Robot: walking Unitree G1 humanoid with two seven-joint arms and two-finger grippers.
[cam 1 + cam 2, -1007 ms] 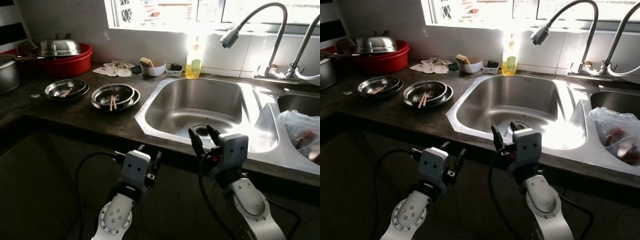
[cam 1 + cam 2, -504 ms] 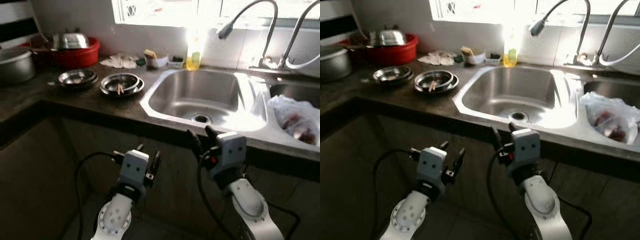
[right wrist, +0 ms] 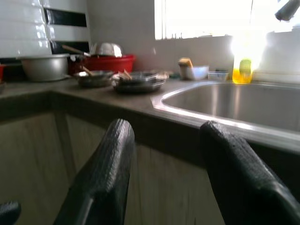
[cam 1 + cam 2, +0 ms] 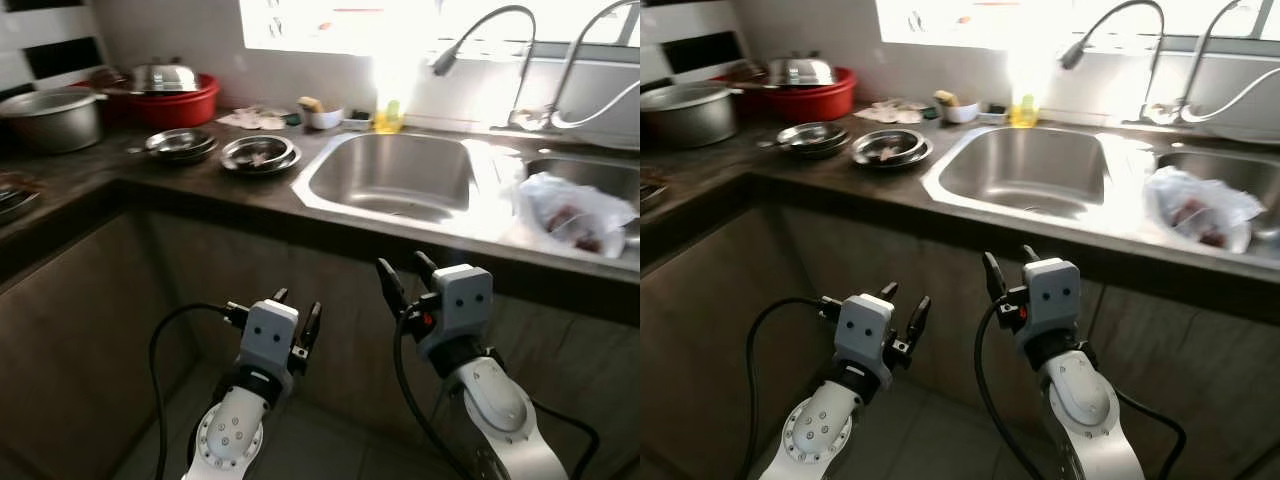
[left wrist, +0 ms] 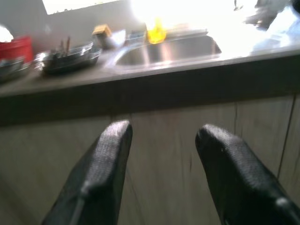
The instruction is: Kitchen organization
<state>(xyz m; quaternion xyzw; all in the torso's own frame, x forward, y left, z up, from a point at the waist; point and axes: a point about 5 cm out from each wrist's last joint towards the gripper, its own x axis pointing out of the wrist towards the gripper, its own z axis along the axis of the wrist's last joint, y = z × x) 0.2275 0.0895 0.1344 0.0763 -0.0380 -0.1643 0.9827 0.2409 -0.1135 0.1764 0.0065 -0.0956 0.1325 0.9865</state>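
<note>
Both arms are held low in front of the counter's cabinet face, well short of the worktop. My left gripper is open and empty, and the left wrist view has its black fingers spread toward the counter edge. My right gripper is open too, with nothing between its fingers. On the dark worktop lie a stack of steel plates holding small utensils and a second stack to its left. A steel sink is set in the counter straight ahead.
A red basin with a steel lid and a steel pot stand at the back left. A cloth, white bowl and yellow soap bottle line the window wall. A plastic bag lies right of the sink, under the taps.
The camera has drawn back from the counter, so the sink and dishes look farther and higher. Both grippers keep the same open pose before the body.
</note>
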